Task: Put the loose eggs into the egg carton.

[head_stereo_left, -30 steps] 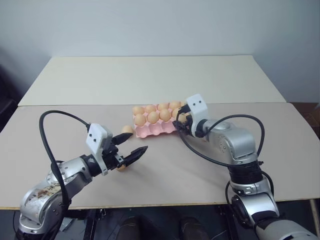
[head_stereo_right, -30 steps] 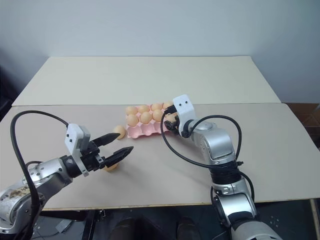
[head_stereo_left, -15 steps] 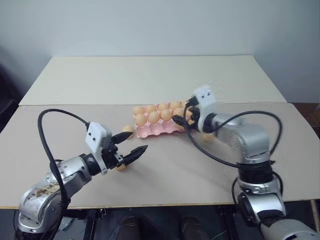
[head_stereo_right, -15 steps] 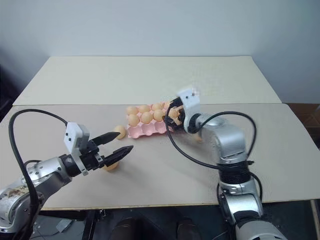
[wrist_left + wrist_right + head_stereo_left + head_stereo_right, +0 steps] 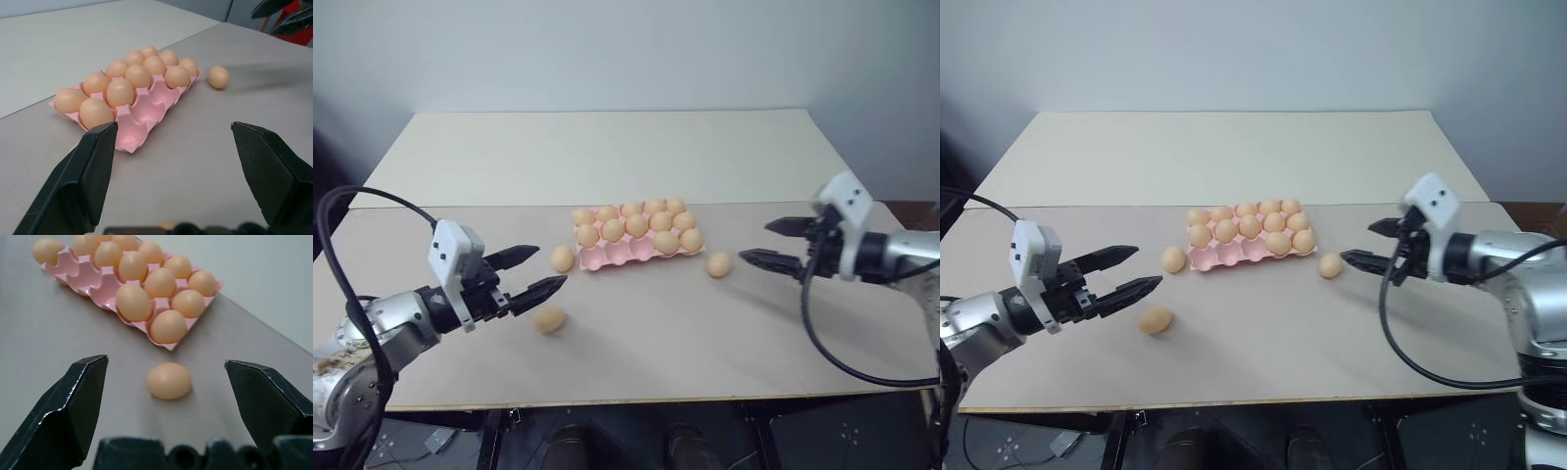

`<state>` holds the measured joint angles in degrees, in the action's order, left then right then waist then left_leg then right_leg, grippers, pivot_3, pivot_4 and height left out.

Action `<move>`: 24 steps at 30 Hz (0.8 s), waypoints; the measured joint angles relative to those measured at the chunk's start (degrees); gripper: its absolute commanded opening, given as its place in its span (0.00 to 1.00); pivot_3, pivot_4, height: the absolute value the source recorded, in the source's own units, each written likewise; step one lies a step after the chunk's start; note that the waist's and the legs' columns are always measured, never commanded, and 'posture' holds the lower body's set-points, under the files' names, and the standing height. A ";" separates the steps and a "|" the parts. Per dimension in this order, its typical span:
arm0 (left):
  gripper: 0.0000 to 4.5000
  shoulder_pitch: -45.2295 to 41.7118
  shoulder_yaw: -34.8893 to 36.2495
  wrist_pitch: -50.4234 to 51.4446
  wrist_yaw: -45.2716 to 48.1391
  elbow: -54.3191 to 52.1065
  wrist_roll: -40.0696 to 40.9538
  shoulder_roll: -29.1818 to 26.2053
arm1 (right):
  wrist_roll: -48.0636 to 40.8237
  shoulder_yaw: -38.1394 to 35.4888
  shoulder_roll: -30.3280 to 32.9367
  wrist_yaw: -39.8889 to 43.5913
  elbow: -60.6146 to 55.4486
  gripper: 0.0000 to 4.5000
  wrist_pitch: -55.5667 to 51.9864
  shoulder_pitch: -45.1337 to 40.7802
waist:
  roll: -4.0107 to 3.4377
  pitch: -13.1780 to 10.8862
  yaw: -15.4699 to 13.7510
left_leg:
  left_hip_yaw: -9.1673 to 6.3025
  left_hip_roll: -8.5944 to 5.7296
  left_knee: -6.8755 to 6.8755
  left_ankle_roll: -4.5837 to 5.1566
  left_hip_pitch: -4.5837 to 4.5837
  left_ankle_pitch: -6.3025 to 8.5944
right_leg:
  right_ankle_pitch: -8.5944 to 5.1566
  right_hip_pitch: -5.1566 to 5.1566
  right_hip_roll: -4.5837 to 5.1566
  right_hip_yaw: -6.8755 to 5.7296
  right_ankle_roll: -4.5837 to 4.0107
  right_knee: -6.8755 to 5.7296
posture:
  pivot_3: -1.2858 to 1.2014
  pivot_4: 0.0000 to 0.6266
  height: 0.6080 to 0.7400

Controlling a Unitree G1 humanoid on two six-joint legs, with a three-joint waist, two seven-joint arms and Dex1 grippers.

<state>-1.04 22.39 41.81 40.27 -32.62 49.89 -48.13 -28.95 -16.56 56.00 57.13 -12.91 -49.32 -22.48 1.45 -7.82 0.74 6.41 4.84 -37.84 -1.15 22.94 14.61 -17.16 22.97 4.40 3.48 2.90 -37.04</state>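
Left eye view: both grippers empty, three loose eggs on the table.
The egg carton (image 5: 636, 245) sits mid-table; one egg (image 5: 562, 258) touches its left end, one (image 5: 549, 319) near the spread-fingered left gripper (image 5: 532, 272), one (image 5: 718, 264) before the wide-apart right gripper (image 5: 775, 245).

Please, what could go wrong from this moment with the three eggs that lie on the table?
The egg in front of the open right tool lies free on the smooth table, so a careless touch may roll it away. The egg touching the egg carton leaves little room for the left tool, which could push the carton or squeeze too hard.
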 measured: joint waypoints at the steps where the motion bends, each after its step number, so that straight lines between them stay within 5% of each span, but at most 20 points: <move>1: 0.90 0.02 0.48 0.00 0.79 0.54 0.01 -0.24 | -0.45 -1.69 1.00 1.06 0.99 0.99 0.85 1.31 | 0.00 0.00 -0.05 | 0.00 0.00 0.00 0.00 0.00 0.00 | 0.00 0.00 0.01 0.00 0.00 0.01 | 0.52 0.24 1.00; 10: 0.90 -0.02 0.98 0.00 4.33 2.28 -0.09 -1.83 | -1.05 -9.42 4.81 6.93 6.07 0.99 7.82 10.02 | 0.00 0.00 0.06 | 0.00 0.00 0.00 0.00 -0.15 0.00 | 0.00 -0.17 0.00 0.00 0.00 0.01 | 0.52 0.24 1.00; 24: 0.90 0.77 1.04 -0.18 5.49 3.86 -1.70 -2.26 | -2.15 -7.76 2.17 1.56 3.16 0.99 5.65 8.93 | 0.00 0.00 0.21 | 0.00 0.01 0.00 0.01 -0.42 0.01 | 0.00 -0.46 0.00 -0.01 0.01 0.04 | 0.52 0.24 1.00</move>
<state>-0.27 23.43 41.64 45.77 -28.76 48.19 -50.39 -31.09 -24.32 58.17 58.69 -9.74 -43.68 -13.56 1.45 -7.82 0.95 6.40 4.85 -37.84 -1.13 22.52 14.62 -17.16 22.51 4.39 3.48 2.90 -37.00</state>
